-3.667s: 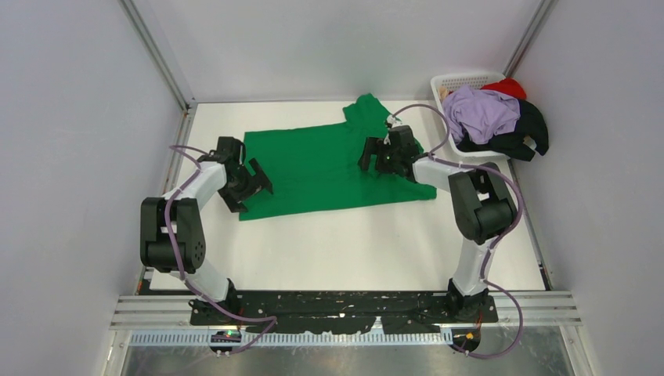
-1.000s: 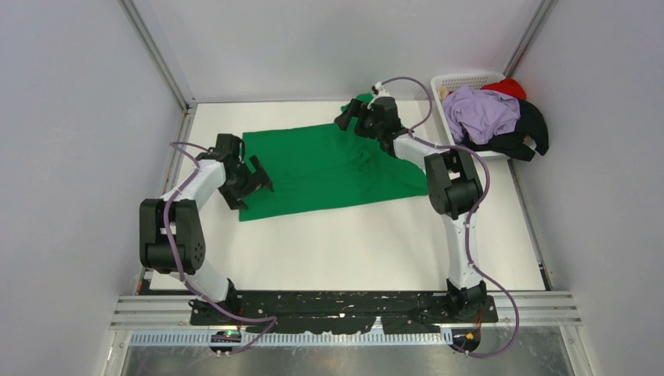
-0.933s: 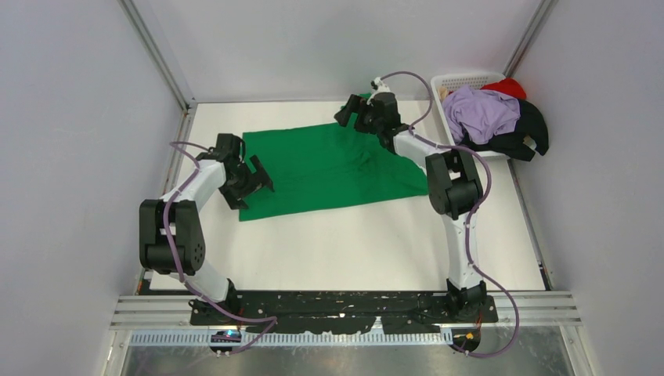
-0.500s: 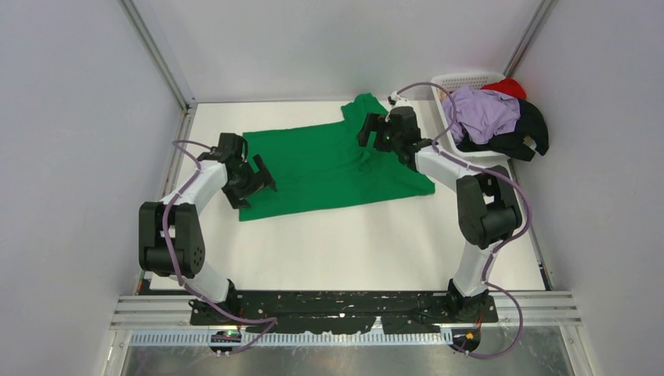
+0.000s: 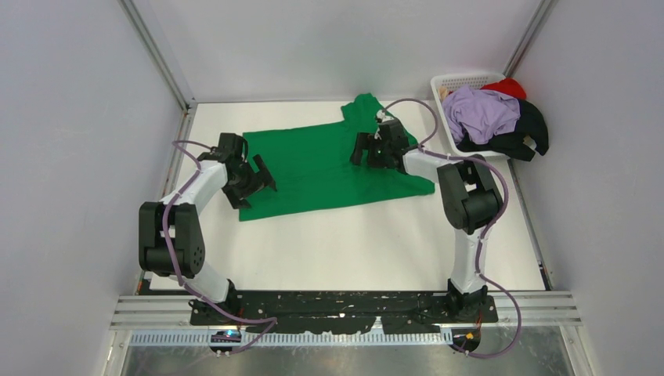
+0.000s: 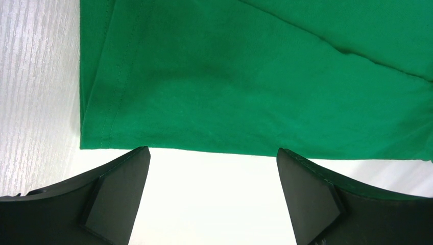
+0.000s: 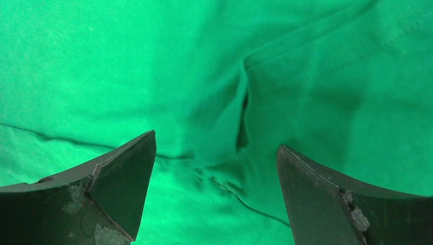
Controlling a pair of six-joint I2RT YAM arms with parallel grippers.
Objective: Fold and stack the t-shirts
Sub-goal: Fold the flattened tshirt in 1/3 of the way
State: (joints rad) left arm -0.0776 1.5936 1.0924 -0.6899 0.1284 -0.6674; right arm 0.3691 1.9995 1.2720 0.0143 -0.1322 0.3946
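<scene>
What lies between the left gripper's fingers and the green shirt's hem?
Only bare table, in the left wrist view; the left gripper stands open, and the hem of the green t-shirt begins level with its fingertips.

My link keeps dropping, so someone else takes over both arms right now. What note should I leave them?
Left gripper: open, empty, just off the left hem of the green t-shirt.
Right gripper: open, empty, over a crease in the green cloth near its right end.
The green t-shirt lies spread on the table, partly folded and a little wrinkled. The lilac shirt, black shirt and red shirt are heaped in the white basket at the far right.
Done: one shirt laid out and partly folded.
Left: finish folding it, then fold and stack those in the basket.
</scene>
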